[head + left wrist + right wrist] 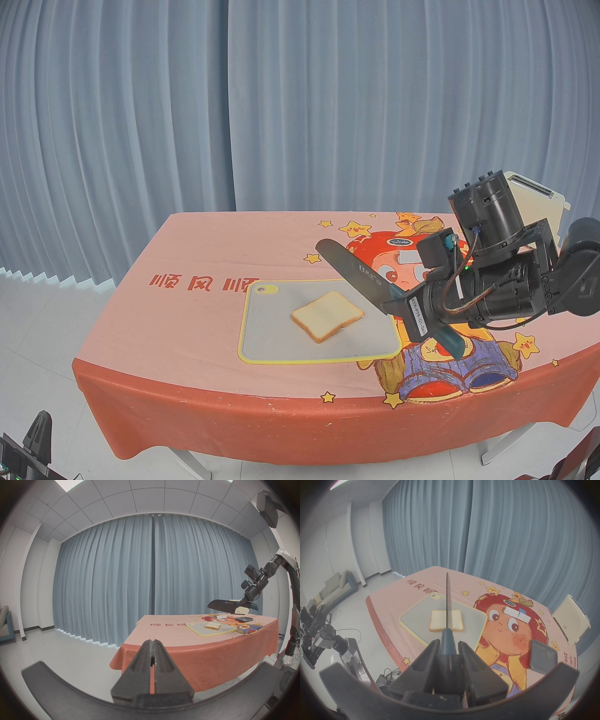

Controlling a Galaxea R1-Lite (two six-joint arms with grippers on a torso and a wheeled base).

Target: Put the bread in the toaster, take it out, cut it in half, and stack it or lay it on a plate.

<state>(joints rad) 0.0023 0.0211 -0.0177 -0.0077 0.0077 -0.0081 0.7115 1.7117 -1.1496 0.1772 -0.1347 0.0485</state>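
Note:
A slice of bread [327, 315] lies flat on a grey cutting board [269, 340] with a yellow rim. My right gripper [407, 307] is shut on the teal handle of a knife [353, 270]. The dark blade hangs in the air above the board's right edge, edge down, and points toward the bread. In the right wrist view the blade [448, 600] lines up over the middle of the bread [437, 621]. The cream toaster [536, 194] stands at the table's back right. My left gripper [152, 645] is shut and holds nothing, low beside the table's left end.
A dark square plate [543, 656] sits on the cloth near the front right, between the board and the toaster [571, 619]. A small white piece [409, 257] lies behind the board. An orange cloth covers the table [187, 250], whose left third is bare.

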